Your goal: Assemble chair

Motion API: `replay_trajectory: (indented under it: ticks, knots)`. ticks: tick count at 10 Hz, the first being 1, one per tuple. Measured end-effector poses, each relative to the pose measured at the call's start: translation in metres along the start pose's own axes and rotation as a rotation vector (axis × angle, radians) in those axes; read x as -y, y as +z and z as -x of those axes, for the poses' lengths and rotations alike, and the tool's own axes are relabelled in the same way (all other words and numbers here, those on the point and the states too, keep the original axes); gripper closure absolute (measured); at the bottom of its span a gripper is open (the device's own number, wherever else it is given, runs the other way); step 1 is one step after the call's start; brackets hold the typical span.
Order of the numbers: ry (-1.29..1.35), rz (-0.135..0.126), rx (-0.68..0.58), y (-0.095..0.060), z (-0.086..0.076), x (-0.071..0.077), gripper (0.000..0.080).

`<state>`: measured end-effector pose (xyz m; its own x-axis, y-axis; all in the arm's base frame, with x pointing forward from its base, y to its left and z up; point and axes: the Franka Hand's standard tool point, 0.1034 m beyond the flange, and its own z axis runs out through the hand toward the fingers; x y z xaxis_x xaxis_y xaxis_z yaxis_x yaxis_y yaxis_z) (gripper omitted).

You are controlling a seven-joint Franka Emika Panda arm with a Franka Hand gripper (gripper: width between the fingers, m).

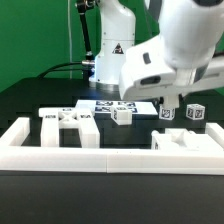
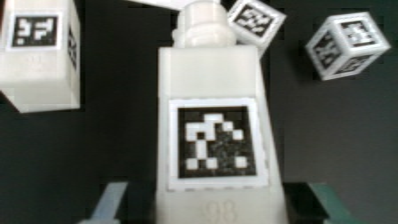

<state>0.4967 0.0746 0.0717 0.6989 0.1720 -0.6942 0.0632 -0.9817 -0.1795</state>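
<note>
In the wrist view a long white chair part (image 2: 214,110) with a black-and-white tag lies straight between my fingers. My gripper (image 2: 228,198) is closed on the part: the left finger (image 2: 121,196) and the right finger (image 2: 338,200) grip the part's sides. A wider tagged white part (image 2: 39,55) lies beside it, and two small tagged blocks (image 2: 254,18) (image 2: 343,46) lie beyond its far end. In the exterior view my gripper (image 1: 169,110) hangs low over the table at the right, above a white part (image 1: 180,140).
A long white border rail (image 1: 60,152) runs along the front with side rails running back from its ends. Tagged chair parts lie at the exterior view's left (image 1: 66,122), middle (image 1: 122,115) and right (image 1: 195,113). The marker board (image 1: 104,104) lies flat behind them by the robot base.
</note>
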Motion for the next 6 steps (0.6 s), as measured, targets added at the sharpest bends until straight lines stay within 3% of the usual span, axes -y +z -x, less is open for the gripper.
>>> replay_trajectory:
  ticks: [1,3,5,6]
  knots:
    - [0.000,-0.003,-0.018,-0.013,-0.001,0.002,0.0505]
    - [0.000,0.005,-0.089,-0.013,-0.009,0.000,0.0505]
    - [0.003,0.027,-0.255,-0.023,-0.018,-0.002,0.0505]
    - [0.000,0.033,-0.295,-0.031,-0.014,-0.002,0.0505]
